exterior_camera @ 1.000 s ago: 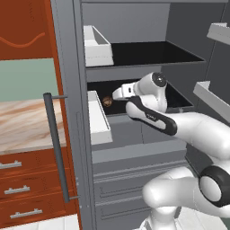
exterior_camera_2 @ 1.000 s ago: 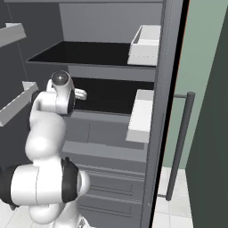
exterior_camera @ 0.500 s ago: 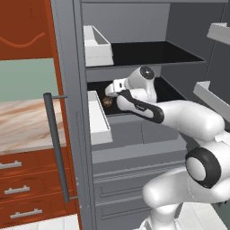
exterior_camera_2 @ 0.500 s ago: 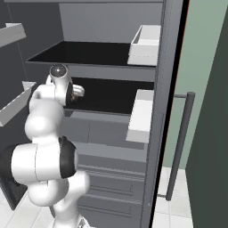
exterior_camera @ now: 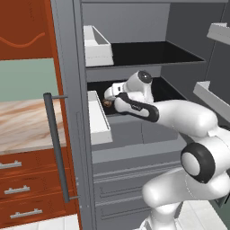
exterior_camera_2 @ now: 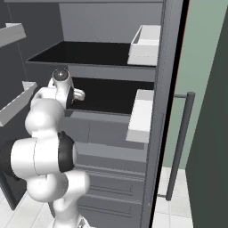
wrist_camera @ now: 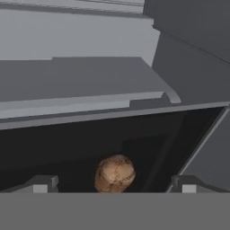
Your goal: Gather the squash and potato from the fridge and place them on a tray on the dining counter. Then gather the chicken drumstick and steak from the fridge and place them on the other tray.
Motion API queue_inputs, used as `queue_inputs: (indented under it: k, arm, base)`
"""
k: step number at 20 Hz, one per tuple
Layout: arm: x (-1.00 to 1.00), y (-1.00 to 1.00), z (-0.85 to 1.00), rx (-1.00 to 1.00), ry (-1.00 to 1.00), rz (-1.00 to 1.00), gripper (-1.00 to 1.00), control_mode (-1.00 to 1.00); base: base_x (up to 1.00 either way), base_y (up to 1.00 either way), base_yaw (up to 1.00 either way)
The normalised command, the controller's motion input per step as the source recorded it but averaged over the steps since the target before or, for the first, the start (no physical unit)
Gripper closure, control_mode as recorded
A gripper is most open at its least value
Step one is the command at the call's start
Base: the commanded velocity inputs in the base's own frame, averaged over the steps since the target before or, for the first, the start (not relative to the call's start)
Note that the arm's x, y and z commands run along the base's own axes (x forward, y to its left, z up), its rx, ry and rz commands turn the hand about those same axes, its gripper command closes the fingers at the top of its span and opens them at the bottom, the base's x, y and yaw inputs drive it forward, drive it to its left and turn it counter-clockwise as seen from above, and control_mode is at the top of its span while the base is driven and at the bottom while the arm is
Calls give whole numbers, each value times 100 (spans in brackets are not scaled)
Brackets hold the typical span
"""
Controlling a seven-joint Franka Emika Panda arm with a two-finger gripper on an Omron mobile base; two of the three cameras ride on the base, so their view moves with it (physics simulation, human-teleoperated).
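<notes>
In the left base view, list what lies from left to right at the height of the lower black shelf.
Fridge door handle → white door bin → potato → robot arm → right door bin.

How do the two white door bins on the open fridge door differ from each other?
The upper door bin sits level with the top black shelf; the lower door bin sits by the second shelf, where the arm reaches. In the left base view the upper bin's hollow shows, while the lower shows more of its long side. Both are white, rectangular.

We are finding no readable text, label, brand or number anywhere. We are seeing plain, unmarked surfaces on the fridge (exterior_camera: 134, 148) and its door bins (exterior_camera: 96, 45).
</notes>
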Motion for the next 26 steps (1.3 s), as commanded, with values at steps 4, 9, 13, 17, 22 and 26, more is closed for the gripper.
queue_inputs:
  k: [4, 9, 13, 17, 22, 26]
  arm:
    - [8, 20, -17, 0, 0, 0, -100, -100]
    - [21, 18, -3, 0, 0, 0, -100, -100]
    - [36, 1, 0, 0, 0, 0, -100, -100]
    - [39, 0, 0, 0, 0, 0, -100, -100]
    - [33, 0, -4, 0, 0, 0, -100, -100]
    - [32, 0, -12, 0, 1, 0, -100, -100]
  base:
    - [0, 0, 0]
    - [0, 0, 0]
    - [0, 0, 0]
    - [0, 0, 0]
    - [0, 0, 0]
    - [0, 0, 0]
